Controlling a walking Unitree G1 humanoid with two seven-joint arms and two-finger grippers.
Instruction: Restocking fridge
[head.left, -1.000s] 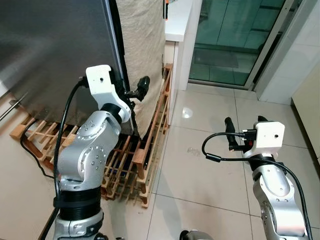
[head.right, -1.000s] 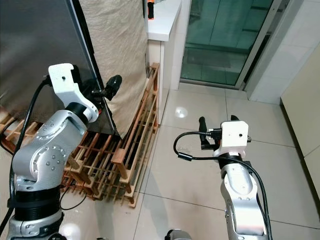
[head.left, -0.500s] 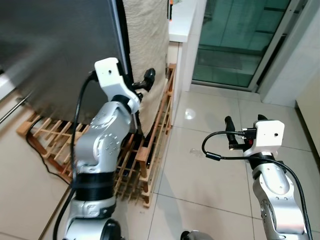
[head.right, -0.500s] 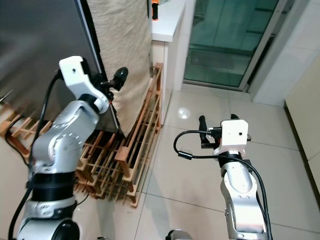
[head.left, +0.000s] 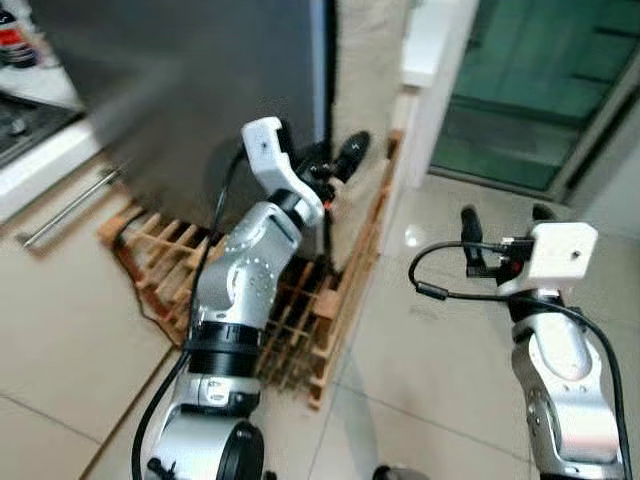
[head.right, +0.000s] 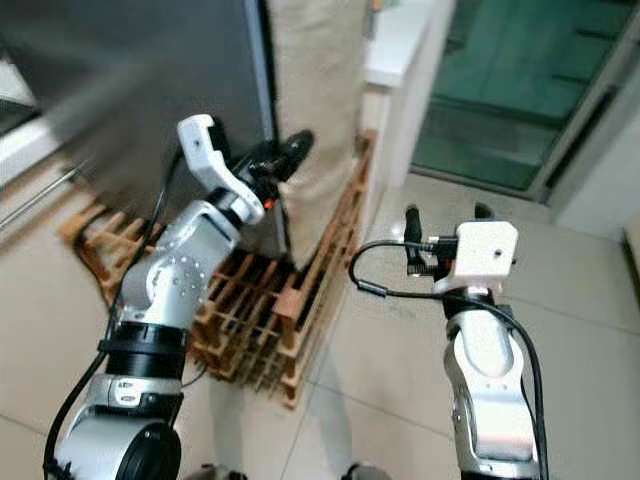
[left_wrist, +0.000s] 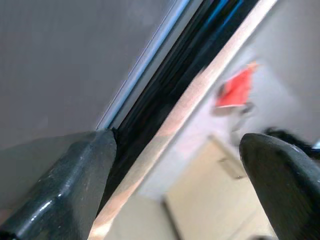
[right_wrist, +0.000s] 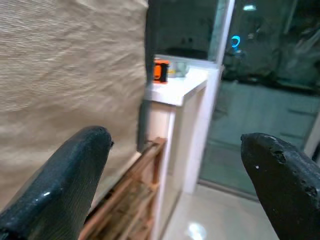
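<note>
The fridge (head.left: 200, 90) is a tall dark grey steel front at the left, blurred in the eye views. My left gripper (head.left: 335, 165) is raised at the fridge door's right edge (left_wrist: 150, 100), open, with one finger (left_wrist: 65, 185) against the grey front and the other (left_wrist: 285, 180) off to the side of the edge. A beige cloth (head.right: 315, 90) covers the fridge's side. My right gripper (head.left: 505, 215) is held out over the tiled floor, open and holding nothing, facing the white counter and the glass door.
A wooden slatted rack (head.left: 300, 310) lies on the floor at the fridge's foot. A white counter (right_wrist: 180, 85) with an orange item (right_wrist: 160, 70) stands beyond, then a glass door (head.left: 540, 90). A worktop (head.left: 40, 140) with a drawer handle (head.left: 70, 205) is at the left.
The whole picture has swung and blurred, so the camera has moved; the worktop at the left has come into view. My left gripper stays at the door edge. The right arm has moved a little.
</note>
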